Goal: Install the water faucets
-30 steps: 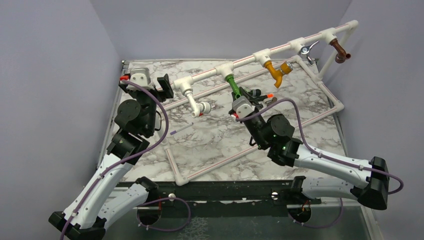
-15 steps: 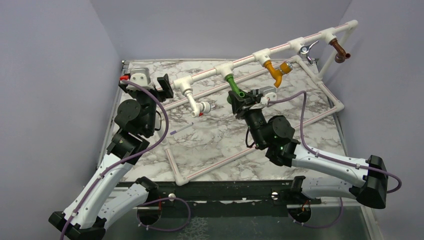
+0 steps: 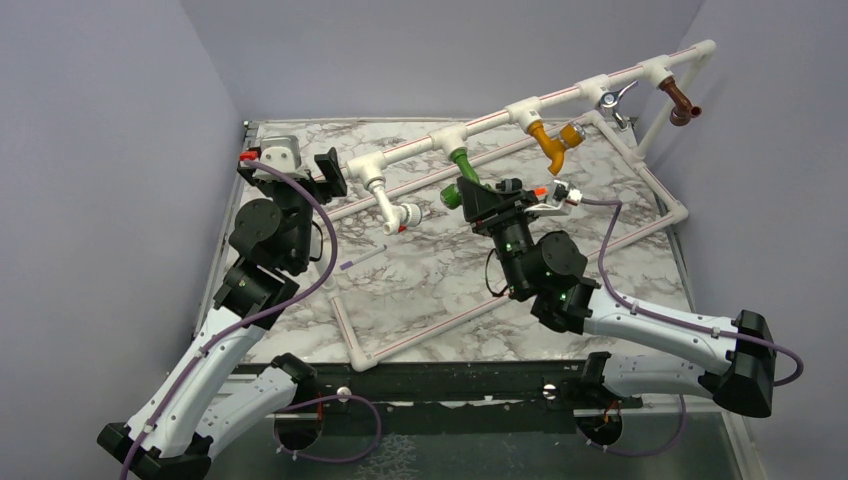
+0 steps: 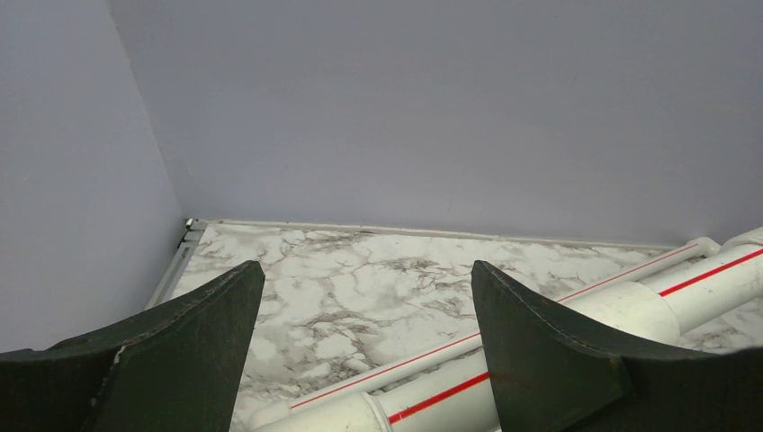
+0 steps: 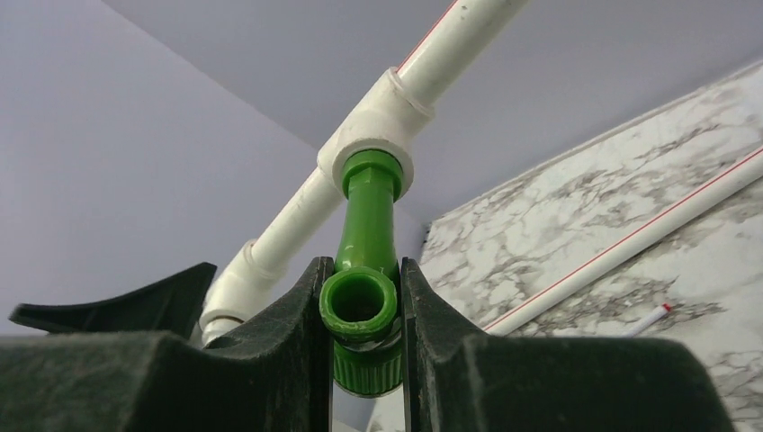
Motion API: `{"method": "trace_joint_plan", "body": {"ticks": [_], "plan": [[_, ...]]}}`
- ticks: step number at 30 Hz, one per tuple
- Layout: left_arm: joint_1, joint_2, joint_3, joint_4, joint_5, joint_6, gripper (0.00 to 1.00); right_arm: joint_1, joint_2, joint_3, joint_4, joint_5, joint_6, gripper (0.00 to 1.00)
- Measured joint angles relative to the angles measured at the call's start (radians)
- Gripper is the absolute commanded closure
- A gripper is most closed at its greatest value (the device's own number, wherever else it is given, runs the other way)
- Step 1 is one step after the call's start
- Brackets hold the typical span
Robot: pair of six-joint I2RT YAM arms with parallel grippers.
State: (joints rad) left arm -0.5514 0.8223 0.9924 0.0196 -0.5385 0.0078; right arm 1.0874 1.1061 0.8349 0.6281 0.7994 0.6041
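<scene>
Right claw [image 5: 362, 306] is pinching the green tap [image 5: 367, 211], which is sitting in a white pipe joint [image 5: 371, 126]; its long axis is running straight from joint into the grip. Left claw [image 4: 364, 306] is hanging spread, well apart.

A bright green bent plastic faucet [image 5: 367, 216] is clamped at its open round spout by the dark-fingered right gripper [image 5: 362, 301], its upper end seated in a white plastic tee fitting [image 5: 373, 126] on a red-striped white pipe [image 5: 454, 36] above a marbled tabletop [image 5: 585, 207].
</scene>
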Motion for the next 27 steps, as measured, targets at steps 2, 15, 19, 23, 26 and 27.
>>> {"method": "trace_joint_plan", "body": {"ticks": [2,15,19,23,26,27], "plan": [[0.000,0.000,0.000,0.000,0.000,0.000,0.15,0.000,0.000,0.000,-0.012,0.010,0.085,1.00],[0.001,0.000,0.000,0.000,0.000,0.000,0.14,0.000,-0.023,0.064,-0.257,0.044,0.575,1.00],[0.000,0.000,0.000,0.000,0.000,0.000,0.14,0.000,-0.031,0.066,-0.288,0.041,0.647,1.00],[0.000,0.000,0.000,0.000,0.000,0.000,0.14,0.000,-0.031,0.077,-0.319,0.041,0.689,0.98],[0.000,0.000,0.000,0.000,0.000,0.000,0.14,-0.001,-0.032,0.082,-0.341,0.042,0.706,0.82],[0.000,0.000,0.000,0.000,0.000,0.000,0.14,-0.001,-0.033,0.085,-0.347,0.042,0.709,0.75]]}}
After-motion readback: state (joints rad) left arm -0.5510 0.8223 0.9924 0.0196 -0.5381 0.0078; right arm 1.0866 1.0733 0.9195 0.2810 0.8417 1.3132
